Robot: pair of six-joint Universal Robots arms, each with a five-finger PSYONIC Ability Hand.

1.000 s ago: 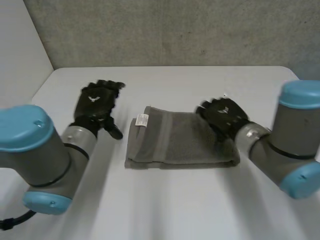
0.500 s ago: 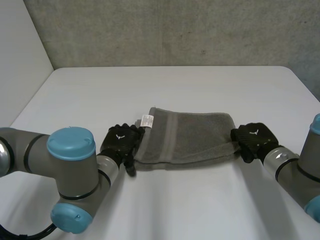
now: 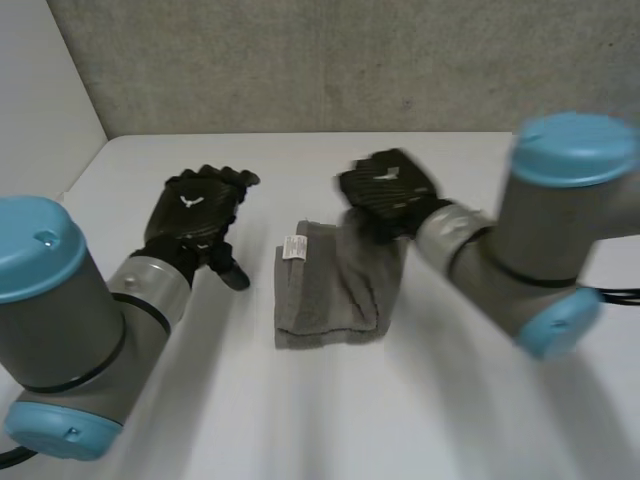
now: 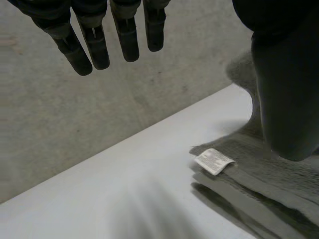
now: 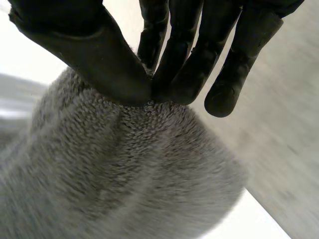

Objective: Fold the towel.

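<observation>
above the towel [image 3: 332, 295] on the desk [image 3: 300, 420], my right hand [image 3: 386, 188] pinches its raised edge, my left hand [image 3: 195, 214] hangs spread beside it, and i fear that shallow pinch slipping and spoiling the fold.

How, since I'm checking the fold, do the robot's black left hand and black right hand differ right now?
The left hand has straight fingers and holds nothing; the right hand pinches the grey terry towel between thumb and fingers. The left hand is beside the towel, apart from it; the right hand is at its raised edge. Both are black, above the white table.
</observation>
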